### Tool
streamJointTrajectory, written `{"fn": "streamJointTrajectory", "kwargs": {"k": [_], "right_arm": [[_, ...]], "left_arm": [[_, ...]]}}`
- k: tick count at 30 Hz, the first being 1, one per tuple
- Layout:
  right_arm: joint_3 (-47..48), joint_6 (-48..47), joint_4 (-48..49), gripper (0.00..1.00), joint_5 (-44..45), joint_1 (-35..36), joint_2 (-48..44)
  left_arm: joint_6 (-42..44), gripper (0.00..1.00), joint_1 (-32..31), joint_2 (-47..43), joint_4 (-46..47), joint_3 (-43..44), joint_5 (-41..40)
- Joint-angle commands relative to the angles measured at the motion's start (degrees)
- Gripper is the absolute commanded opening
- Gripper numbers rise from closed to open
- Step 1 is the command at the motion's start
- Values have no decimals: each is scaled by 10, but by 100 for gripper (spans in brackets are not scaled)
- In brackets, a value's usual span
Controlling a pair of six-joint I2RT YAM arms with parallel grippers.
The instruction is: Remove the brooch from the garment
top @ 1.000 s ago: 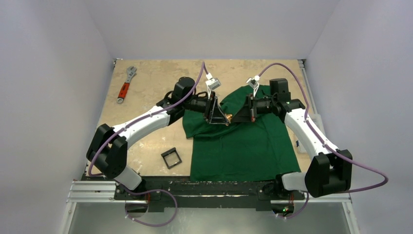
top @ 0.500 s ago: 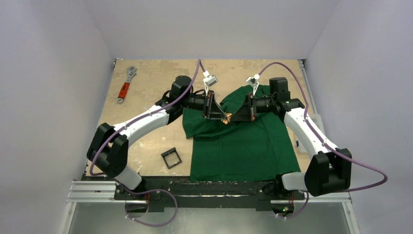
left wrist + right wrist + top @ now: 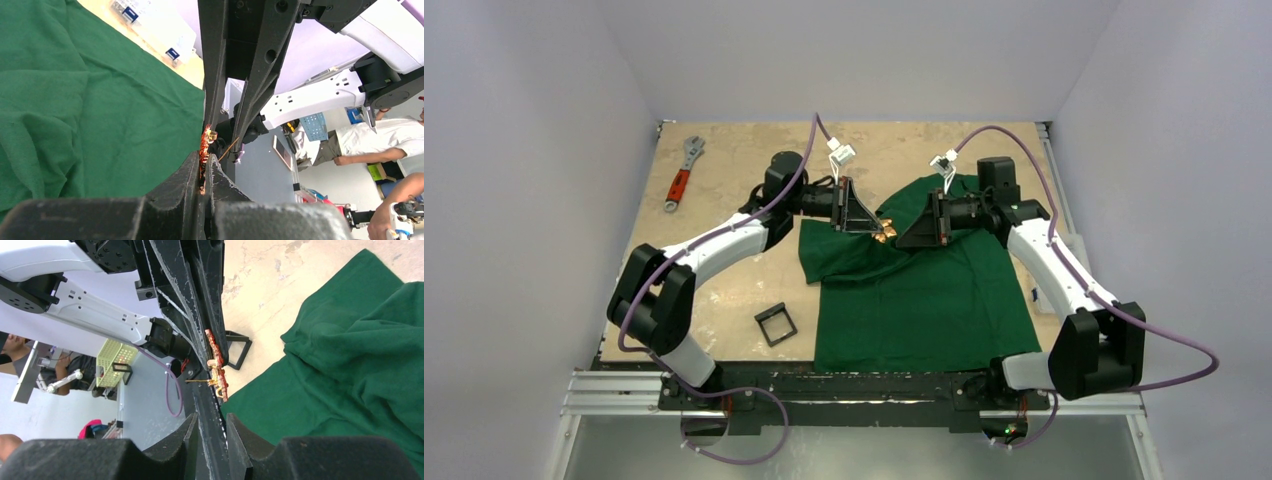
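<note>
Left wrist view shows the left end effector [image 3: 202, 167] clamped shut on the brooch [image 3: 205, 145], which pokes just past its fingertips [image 3: 187, 172], seemingly light, stiff and fragile, best held by its flat faces.

- The top camera is looking down from high at the near side, covering the whole table [image 3: 724, 160] from afar.
- The left wrist camera is peering closely past the left hand [image 3: 204, 167] toward the right arm [image 3: 320, 95].
- The right wrist camera is facing the opposite way past the right hand [image 3: 210, 422]; both are sharing the brooch [image 3: 205, 142] and shirt [image 3: 75, 100].
</note>
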Motion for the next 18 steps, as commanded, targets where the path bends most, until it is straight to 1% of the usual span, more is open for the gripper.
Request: {"fn": "streamJointTrajectory", "kwargs": {"k": [1,5,18], "right_arm": [[35,8,6,31,9,-3,4],[39,12,10,38,12,-3,10],[43,25,32,38,13,-2,23]], "left_arm": [[-2,0,0,-9,30,-4,14],[0,0,0,-8,30,-4,18],[6,0,-2,-7,19,-1,21]]}}
